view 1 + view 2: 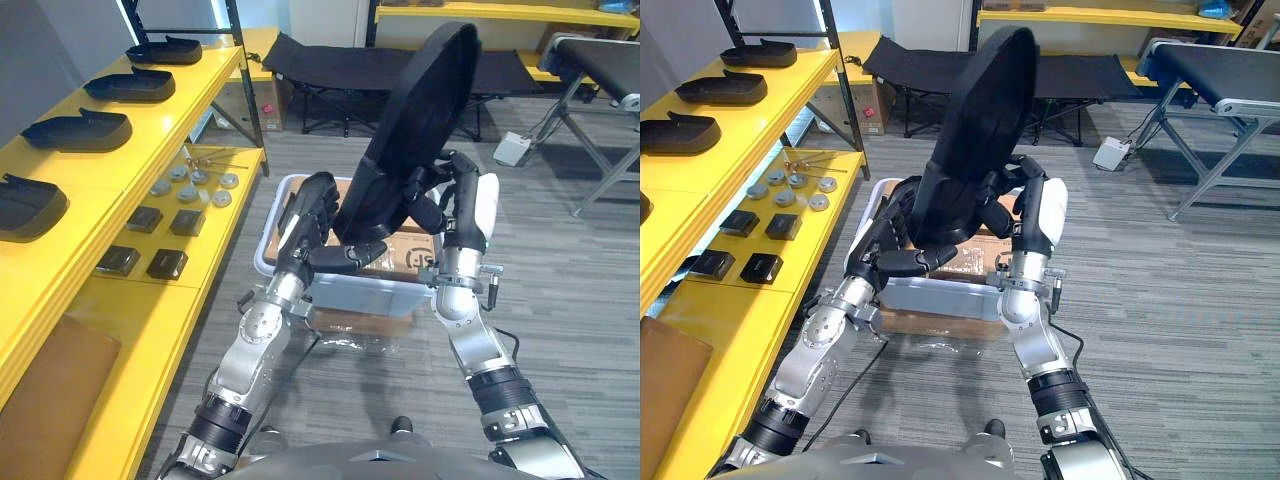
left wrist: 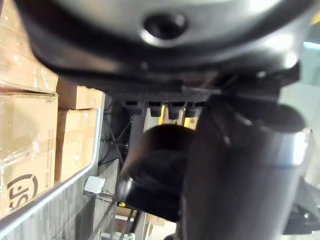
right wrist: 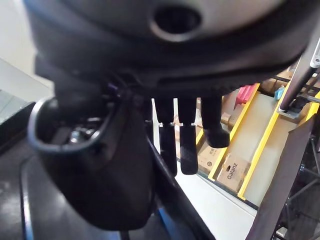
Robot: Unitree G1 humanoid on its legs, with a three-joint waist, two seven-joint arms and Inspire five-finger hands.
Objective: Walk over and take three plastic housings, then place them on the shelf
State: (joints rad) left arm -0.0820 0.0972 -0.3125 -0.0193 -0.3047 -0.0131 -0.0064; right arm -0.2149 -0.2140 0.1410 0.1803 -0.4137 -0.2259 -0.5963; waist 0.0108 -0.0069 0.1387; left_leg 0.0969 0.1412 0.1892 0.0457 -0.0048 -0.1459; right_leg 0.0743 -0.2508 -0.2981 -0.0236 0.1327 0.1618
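Note:
A large black plastic housing (image 1: 415, 120) stands upright in the air between my two hands, above a white bin (image 1: 345, 292). My left hand (image 1: 308, 225) lies against its lower left side with the thumb curled under its bottom edge. On the lower right side, my right hand (image 1: 458, 215), its back in a white cover, has its fingers (image 3: 187, 137) reaching round the edge. Several more black housings (image 1: 78, 130) lie in a row on the top of the yellow shelf (image 1: 175, 115) at the left.
The bin holds cardboard boxes (image 1: 405, 250) and stands on grey floor beside the shelf. The lower yellow tier carries small black blocks (image 1: 160, 222) and silver discs (image 1: 195, 185). A black folding cot (image 1: 330, 65) stands behind, and a metal-legged table (image 1: 600, 70) at the far right.

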